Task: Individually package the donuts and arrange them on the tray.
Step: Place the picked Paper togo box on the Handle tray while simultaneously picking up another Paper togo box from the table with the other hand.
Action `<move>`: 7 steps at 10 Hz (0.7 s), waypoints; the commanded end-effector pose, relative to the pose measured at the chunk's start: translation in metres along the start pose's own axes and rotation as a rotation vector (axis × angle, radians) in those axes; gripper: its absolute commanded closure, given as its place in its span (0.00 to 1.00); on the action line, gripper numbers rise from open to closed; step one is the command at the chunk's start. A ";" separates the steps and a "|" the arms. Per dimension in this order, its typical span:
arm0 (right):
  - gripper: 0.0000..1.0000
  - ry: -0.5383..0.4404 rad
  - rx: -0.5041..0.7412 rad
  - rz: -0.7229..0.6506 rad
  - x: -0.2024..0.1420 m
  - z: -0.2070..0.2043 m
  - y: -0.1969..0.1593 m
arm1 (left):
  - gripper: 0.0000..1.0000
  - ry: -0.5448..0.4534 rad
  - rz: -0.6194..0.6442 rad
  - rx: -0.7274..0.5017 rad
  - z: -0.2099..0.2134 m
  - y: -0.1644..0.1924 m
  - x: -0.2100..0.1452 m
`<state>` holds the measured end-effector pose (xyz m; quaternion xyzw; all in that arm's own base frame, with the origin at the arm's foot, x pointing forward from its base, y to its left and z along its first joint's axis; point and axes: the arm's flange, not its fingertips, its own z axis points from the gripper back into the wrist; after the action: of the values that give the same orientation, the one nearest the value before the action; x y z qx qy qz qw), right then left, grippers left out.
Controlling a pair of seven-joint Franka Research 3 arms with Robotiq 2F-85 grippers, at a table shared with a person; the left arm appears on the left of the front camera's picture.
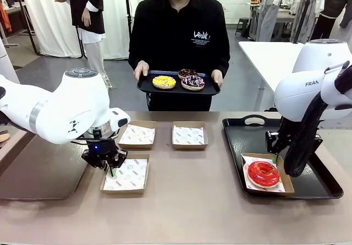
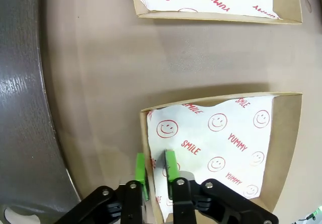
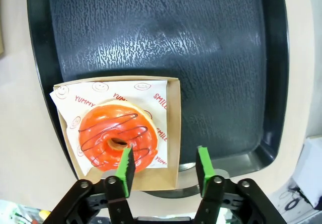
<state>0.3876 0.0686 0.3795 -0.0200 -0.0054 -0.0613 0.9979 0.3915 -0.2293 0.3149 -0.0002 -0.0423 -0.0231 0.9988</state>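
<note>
On the table [image 1: 192,206] sit three empty boxes [image 1: 189,135], left tool [image 2: 155,156] narrow astride one, right tool [image 3: 164,153] wide.

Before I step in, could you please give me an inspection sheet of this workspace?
Surface: tan table, bare along the near edge.
Job's things: red donut in a lined box on the black tray; yellow donut, sprinkled donut and chocolate donut on the handheld tray; near box, far-left box and far-right box empty.
Clutter: dark grey tray at the table's left.
Grippers: left gripper astride the near box's wall, jaws narrow, grip unclear; right gripper open above the lined box.
Cables: black bundle hanging along the right arm.
Surroundings: person standing at the far side; white table behind.
</note>
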 end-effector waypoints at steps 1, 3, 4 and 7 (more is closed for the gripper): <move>0.00 -0.005 -0.015 0.006 0.002 0.001 0.002 | 1.00 -0.010 0.015 -0.005 -0.003 -0.001 -0.001; 0.00 -0.009 -0.007 0.001 0.001 0.003 0.001 | 1.00 -0.007 0.015 -0.007 -0.002 -0.001 -0.001; 0.00 -0.017 0.003 0.000 -0.001 0.005 0.000 | 1.00 -0.003 0.015 -0.006 -0.002 -0.001 0.000; 0.00 -0.024 0.190 0.022 -0.024 0.027 -0.028 | 1.00 0.022 0.041 -0.010 0.020 -0.005 -0.001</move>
<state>0.3817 0.0605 0.3992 0.0130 -0.0248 -0.0654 0.9975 0.3922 -0.2305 0.3217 -0.0031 -0.0422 -0.0183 0.9989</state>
